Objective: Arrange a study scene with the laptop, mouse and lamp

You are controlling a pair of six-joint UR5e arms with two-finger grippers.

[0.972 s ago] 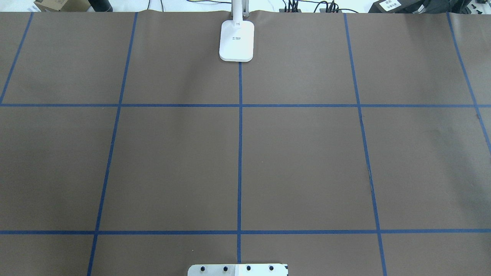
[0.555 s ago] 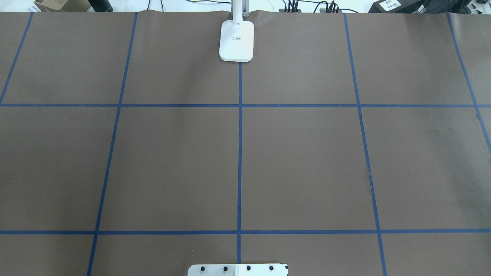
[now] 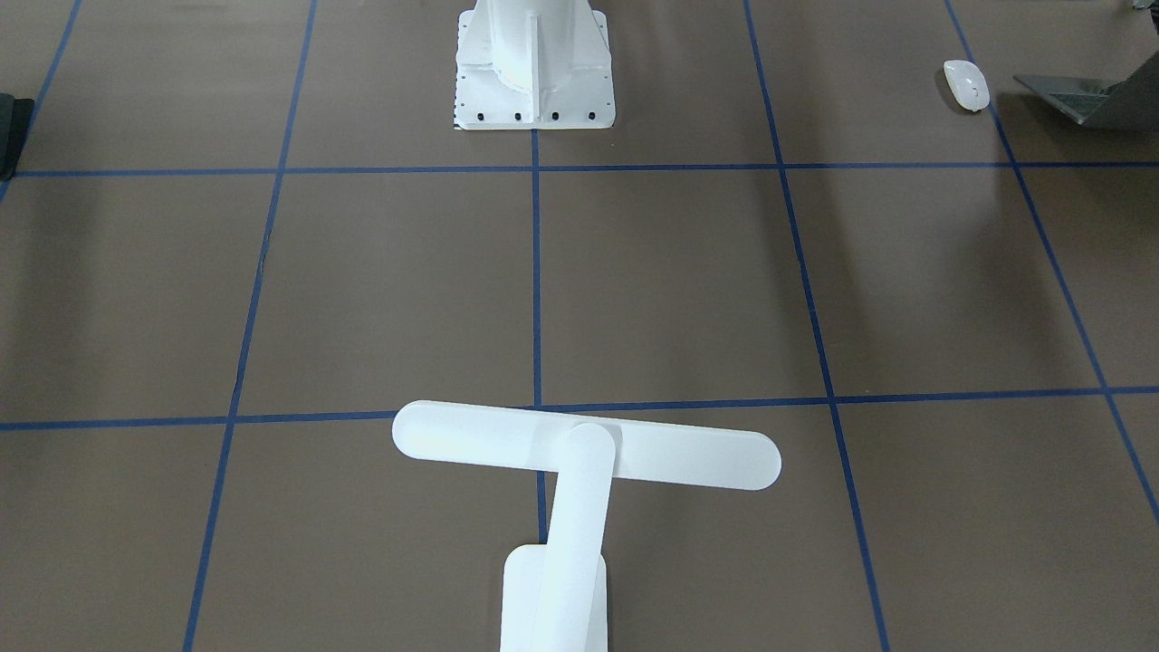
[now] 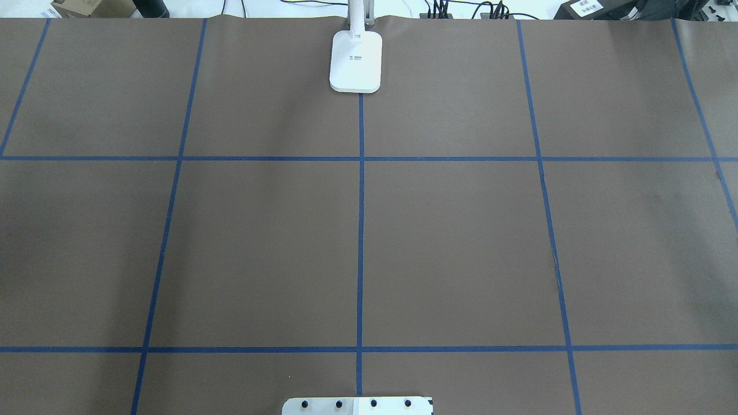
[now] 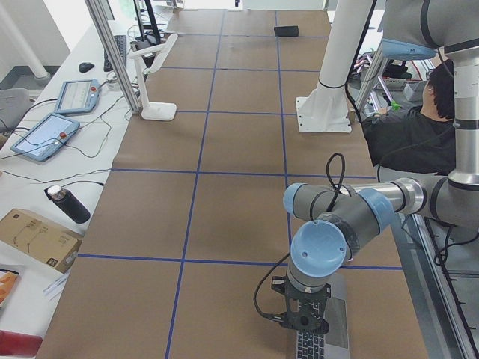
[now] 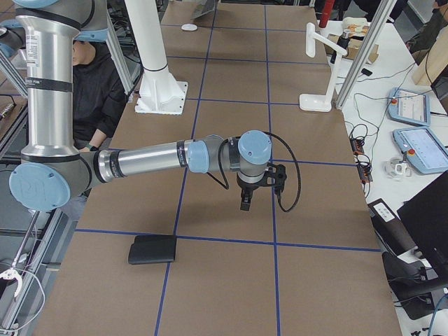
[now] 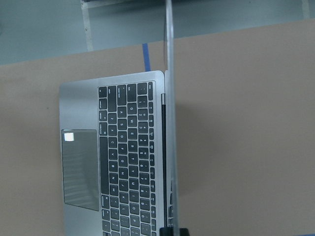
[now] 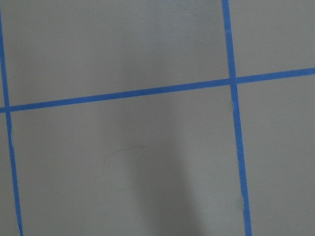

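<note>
The laptop [image 7: 128, 152] lies open at the table's end on my left; its screen stands edge-on in the left wrist view, and it also shows in the front-facing view [image 3: 1091, 98]. My left gripper [image 5: 299, 323] hangs right over the laptop [image 5: 329, 340]; it is nearly shut. The white mouse [image 3: 966, 85] lies beside the laptop. The white T-shaped lamp [image 3: 586, 446] stands at the far middle edge, its base [image 4: 356, 60] on the centre line. My right gripper [image 6: 245, 204] hovers over bare table; it is wide open.
A white bolted pedestal [image 3: 534, 63] stands at the near middle edge. A flat black mat [image 6: 152, 249] lies near the table's right end. A seated person [image 5: 419, 127] is behind the robot. Tablets and cables lie beyond the far edge.
</note>
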